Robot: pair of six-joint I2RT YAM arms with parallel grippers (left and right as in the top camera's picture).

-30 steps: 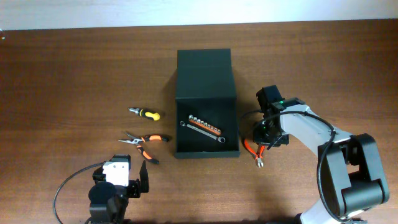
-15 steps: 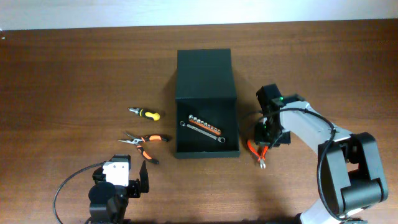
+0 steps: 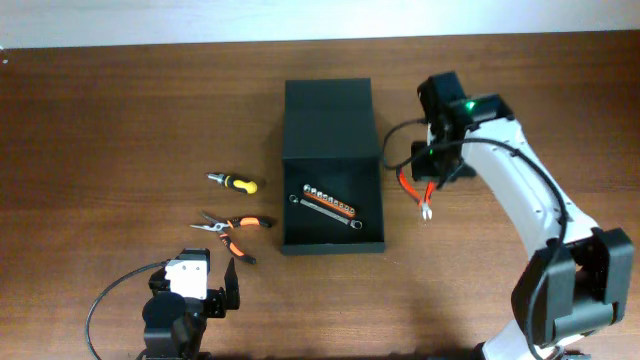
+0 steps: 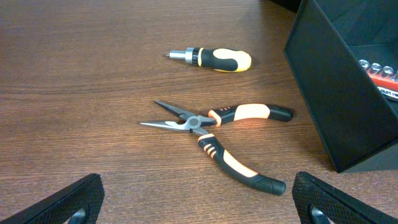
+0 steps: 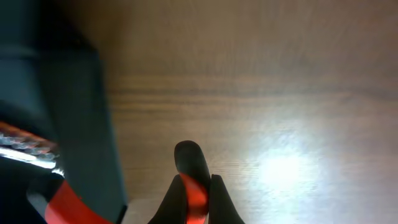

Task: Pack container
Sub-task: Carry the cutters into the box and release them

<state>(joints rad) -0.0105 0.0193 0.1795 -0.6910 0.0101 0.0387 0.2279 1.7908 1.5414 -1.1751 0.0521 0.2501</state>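
Container (image 3: 328,120), one matte dark box, sits centre frame on your wood-grain table (image 3: 120,120); your right pincer (image 5: 194,198) clamps one red-handled pliers (image 3: 415,190) just right of it; left pincer (image 4: 199,196) gapes wide, empty

A workshop-like robot bench: wooden table (image 3: 100,120), pliers (image 4: 196,120), screwdriver (image 4: 217,60).

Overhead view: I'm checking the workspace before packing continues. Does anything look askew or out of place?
Nothing damaged or spilled. Red cutters hang tilted from the right claw beside the container, not yet inside; screwdriver and pliers lie left of it.
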